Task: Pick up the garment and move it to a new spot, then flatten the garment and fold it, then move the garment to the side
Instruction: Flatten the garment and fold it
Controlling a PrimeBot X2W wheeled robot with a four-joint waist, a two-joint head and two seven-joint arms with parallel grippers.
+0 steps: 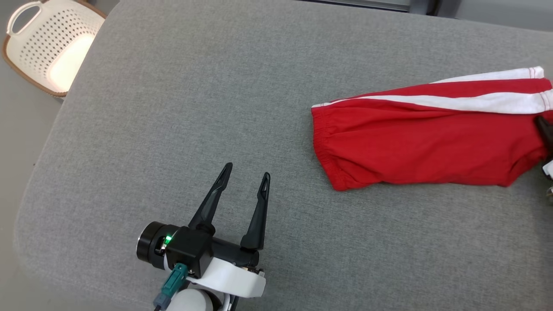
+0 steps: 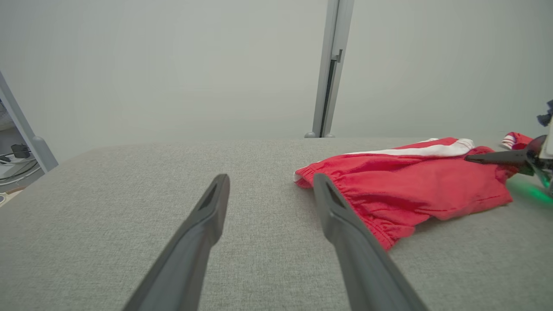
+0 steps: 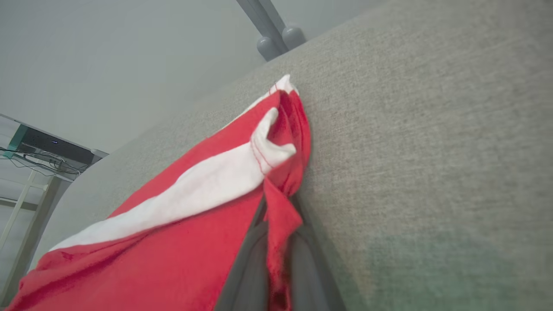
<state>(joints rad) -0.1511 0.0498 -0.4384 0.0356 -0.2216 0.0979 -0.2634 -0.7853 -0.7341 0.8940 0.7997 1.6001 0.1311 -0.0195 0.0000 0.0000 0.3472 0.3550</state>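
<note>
so the red shorts (image 1: 414, 147) are lying by the right edge of the grey padded table (image 1: 173, 108), right gripper (image 3: 278, 209) is pinching their end, left gripper (image 1: 246, 170) is hovering spread wide toward the near edge

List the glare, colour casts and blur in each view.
Head view: the basket glows blown-out inside. Left wrist view: green glow on the cushion by the right gripper. Right wrist view: its fingers blur around the pinched shorts.

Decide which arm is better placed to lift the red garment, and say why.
Right. The right fingers are shut on the garment; the left fingers stand open, apart from it.
</note>
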